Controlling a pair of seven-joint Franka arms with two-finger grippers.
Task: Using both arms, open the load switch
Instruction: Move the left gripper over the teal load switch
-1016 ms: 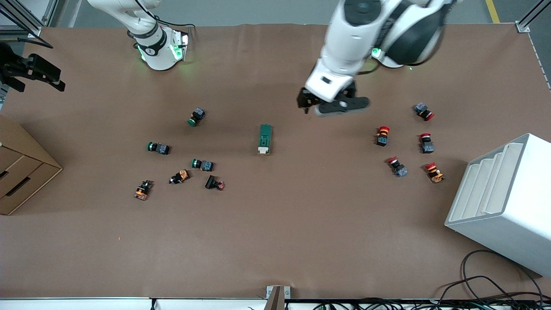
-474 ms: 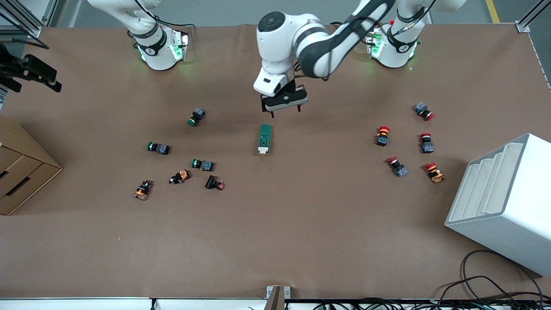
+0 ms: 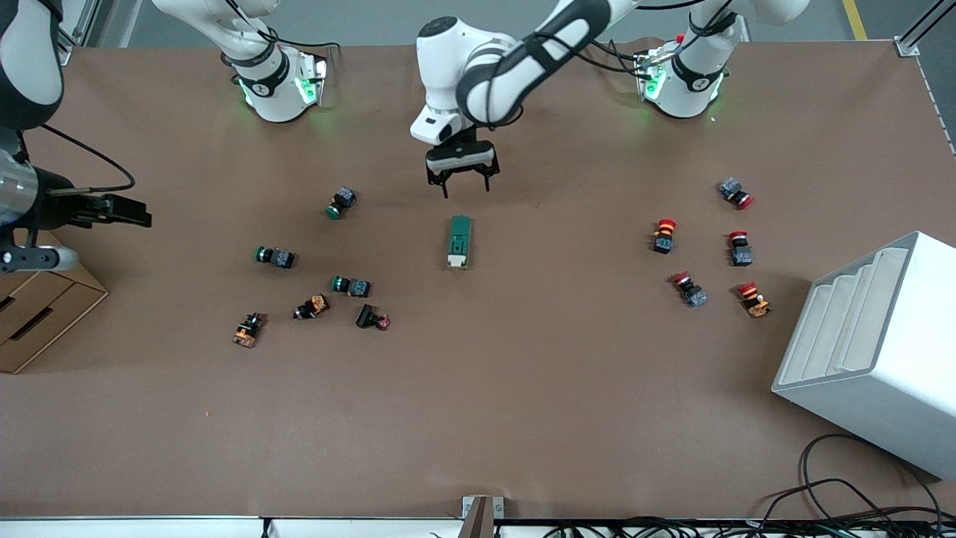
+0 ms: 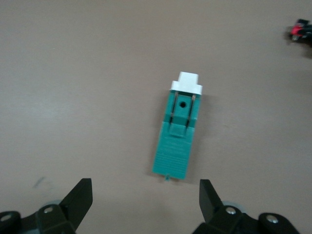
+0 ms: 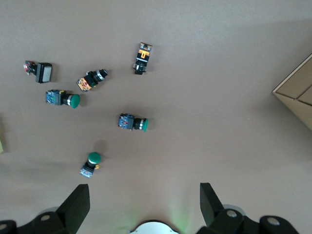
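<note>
The left gripper (image 3: 458, 188), spread wide, hovers over the table (image 3: 523, 373) beside the switch (image 3: 459, 241); the right gripper (image 3: 123, 214), also spread, waits well apart.

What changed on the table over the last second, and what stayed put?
The left pincer swept from over bare table toward the left arm's end to just above the load switch, its fingers open, holding nothing. The right pincer came in a little from the table's edge at the right arm's end, also open. The load switch, the green push buttons and the red push buttons did not move.
</note>
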